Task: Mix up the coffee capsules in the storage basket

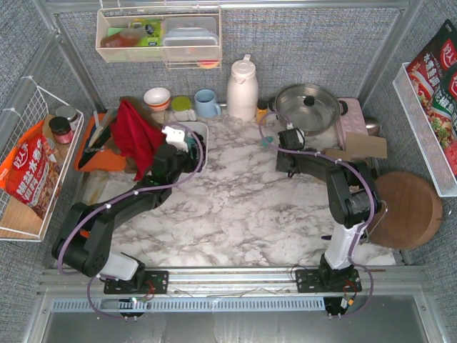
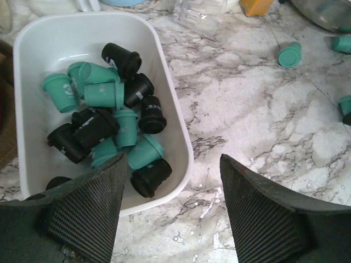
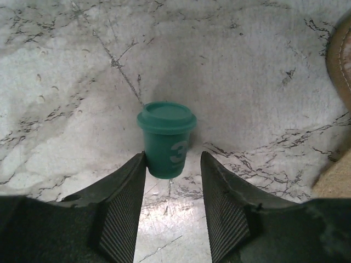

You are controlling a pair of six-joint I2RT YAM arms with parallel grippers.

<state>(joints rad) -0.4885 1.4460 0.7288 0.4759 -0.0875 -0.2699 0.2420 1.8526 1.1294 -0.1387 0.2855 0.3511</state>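
Observation:
The storage basket (image 2: 181,123), a white shallow tray, holds several teal and black coffee capsules (image 2: 112,118) lying jumbled. My left gripper (image 2: 173,164) hangs open over the tray's near right corner, with nothing between its fingers. In the top view it (image 1: 187,143) covers most of the basket (image 1: 205,136). Loose teal capsules (image 2: 289,53) lie on the marble to the right. My right gripper (image 3: 171,161) is open around the base of an upright teal capsule (image 3: 166,139) marked "3". Its left pad (image 3: 134,175) touches the cup and a gap shows at the right pad.
A lidded steel pot (image 1: 307,107), a white thermos (image 1: 242,89), a blue mug (image 1: 207,103) and a red cloth (image 1: 136,132) line the back. A round wooden board (image 1: 403,207) lies right. White wire baskets (image 1: 21,179) hang on both side walls.

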